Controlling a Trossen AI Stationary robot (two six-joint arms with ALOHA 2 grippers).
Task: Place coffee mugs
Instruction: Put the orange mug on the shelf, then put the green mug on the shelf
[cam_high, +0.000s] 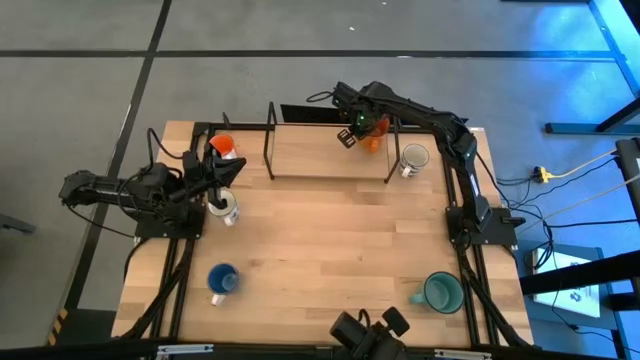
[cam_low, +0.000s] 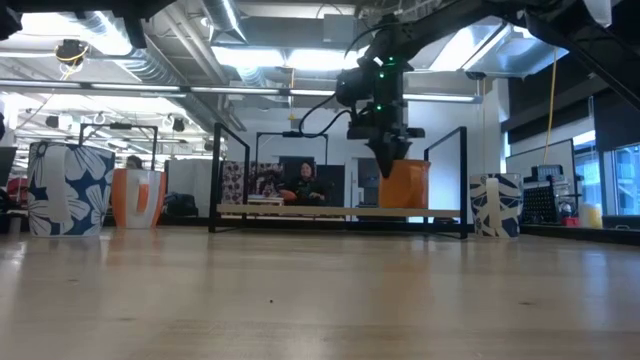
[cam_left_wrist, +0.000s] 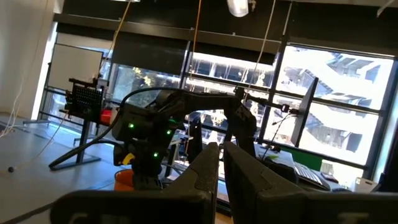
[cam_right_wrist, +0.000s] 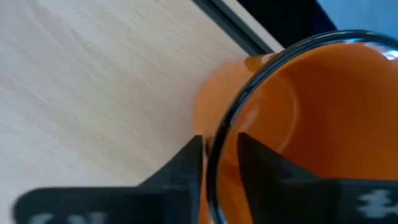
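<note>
My right gripper is opening to let go of the orange mug at the right end of the black rack's shelf; both also show in the low view, the gripper above the mug. My left gripper is shut and empty at the left, between the orange-red-inside mug and a white patterned mug. A white mug stands at the far right, a blue mug near left, and a teal mug near right, all upright on the table. My right gripper is at the orange mug's rim, one finger inside the cup and one outside on the wall. The fingers come from above, pointing down. The mug is upright at the level of the rack's shelf; whether its base touches the shelf I cannot tell.
The black wire rack stands across the far middle of the table, its uprights close to the orange mug. Bare wood lies in the table's middle. A camera mount sits at the near edge. A person sits far behind the table.
</note>
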